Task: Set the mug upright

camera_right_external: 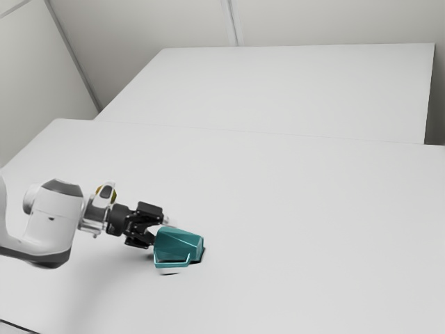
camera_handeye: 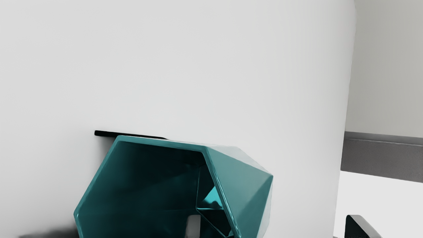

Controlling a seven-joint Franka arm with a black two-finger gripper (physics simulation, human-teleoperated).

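Leftmost, the white arm (camera_right_external: 52,219) enters from the exterior view's left, low over the white table (camera_right_external: 299,229), and ends in the black gripper (camera_right_external: 159,232). Note that its fingers are spread: in the wrist view, one finger (camera_handeye: 194,228) overlaps the mug's dark opening, while its partner stands beyond the mug's outer wall, with a wide gap between them. You have a section of the rim (camera_handeye: 211,165) lying across that gap as seen; whether either finger touches it, or how deep the inner one reaches, cannot be told. Next comes the teal mug (camera_right_external: 182,245), on its side on the table, its faceted mouth toward your gripper and its base toward the exterior view's right. Its handle (camera_right_external: 172,265) lies along the side nearer the exterior camera. Beyond the base, you have a broad stretch of tabletop extending to the exterior view's right. The table's far edge runs well behind the mug, with a second white surface (camera_right_external: 292,87) past it.
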